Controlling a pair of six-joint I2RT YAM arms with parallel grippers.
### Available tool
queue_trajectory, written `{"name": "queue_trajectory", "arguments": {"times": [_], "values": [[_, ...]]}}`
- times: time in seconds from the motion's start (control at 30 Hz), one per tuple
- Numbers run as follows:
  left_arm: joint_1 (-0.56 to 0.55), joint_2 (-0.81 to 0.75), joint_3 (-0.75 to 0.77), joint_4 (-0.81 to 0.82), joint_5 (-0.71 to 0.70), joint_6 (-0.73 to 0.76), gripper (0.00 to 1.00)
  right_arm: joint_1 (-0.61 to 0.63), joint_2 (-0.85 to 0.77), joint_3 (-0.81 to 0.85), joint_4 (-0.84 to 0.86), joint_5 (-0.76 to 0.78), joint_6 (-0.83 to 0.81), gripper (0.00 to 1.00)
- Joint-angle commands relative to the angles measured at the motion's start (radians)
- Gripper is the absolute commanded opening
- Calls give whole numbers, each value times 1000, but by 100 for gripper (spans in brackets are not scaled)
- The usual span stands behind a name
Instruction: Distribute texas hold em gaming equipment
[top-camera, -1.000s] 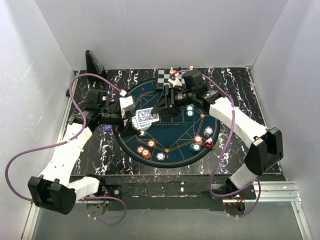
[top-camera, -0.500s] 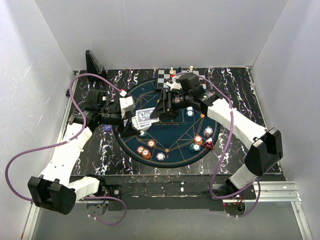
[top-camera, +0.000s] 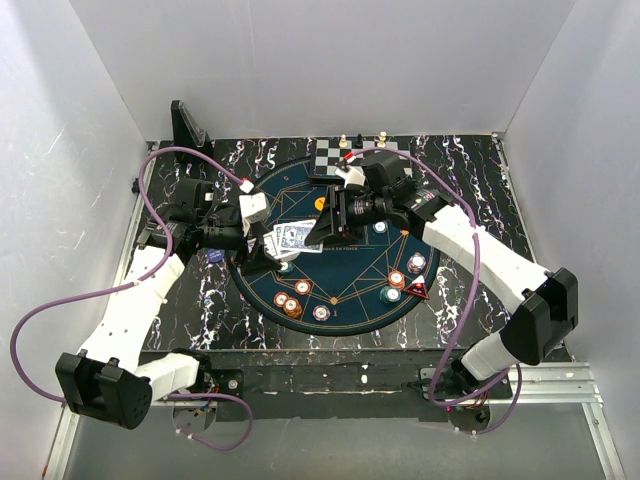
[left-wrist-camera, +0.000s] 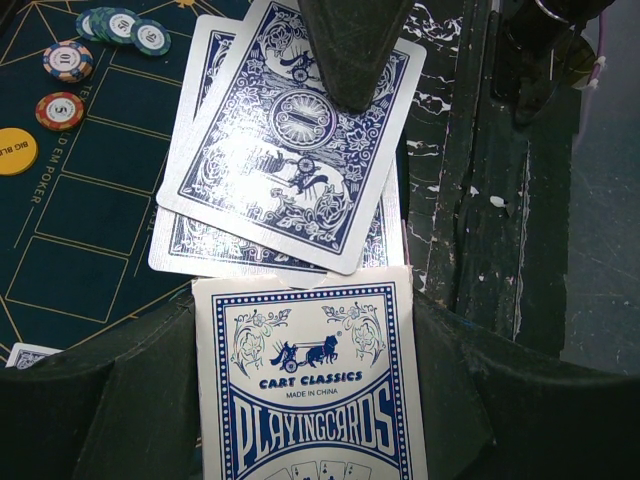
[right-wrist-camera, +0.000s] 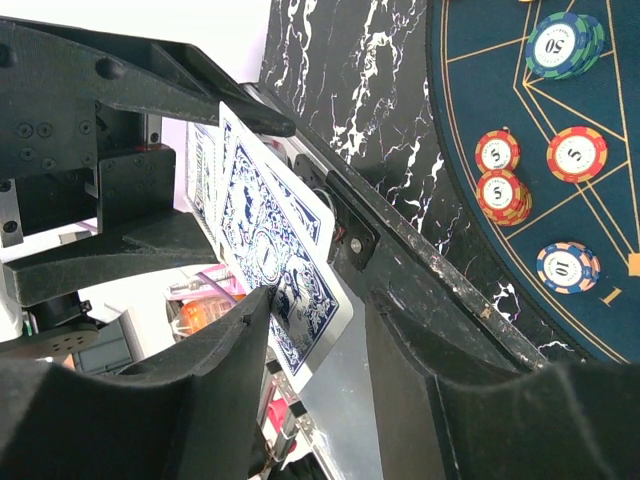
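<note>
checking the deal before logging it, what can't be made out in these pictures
- Faces of the blue-patterned-back playing cards: turned away in every view.
- Lower part of the blue-and-white card box: cut off by the bottom edge of the left wrist view.
- Whether the right hand has closed on a card: unclear, its own fingers hide the contact.
- Chip numbers in the top view: too small.

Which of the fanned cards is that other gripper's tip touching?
The top card of the fan, the one lying over the others with its whole blue back showing. The right gripper has a finger tip on it; the cards beneath are mostly hidden.
</note>
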Motion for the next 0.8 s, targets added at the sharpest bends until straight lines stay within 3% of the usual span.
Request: {"name": "queue_trajectory", "arguments": {"times": [0.0, 0.77], "values": [[5, -36, 44, 33, 27, -6, 0, 4, -37, -8, -27, -6, -31, 50], [5, -34, 38, 62, 13, -44, 0, 0, -91, -57, 39, -77, 55, 44]]}}
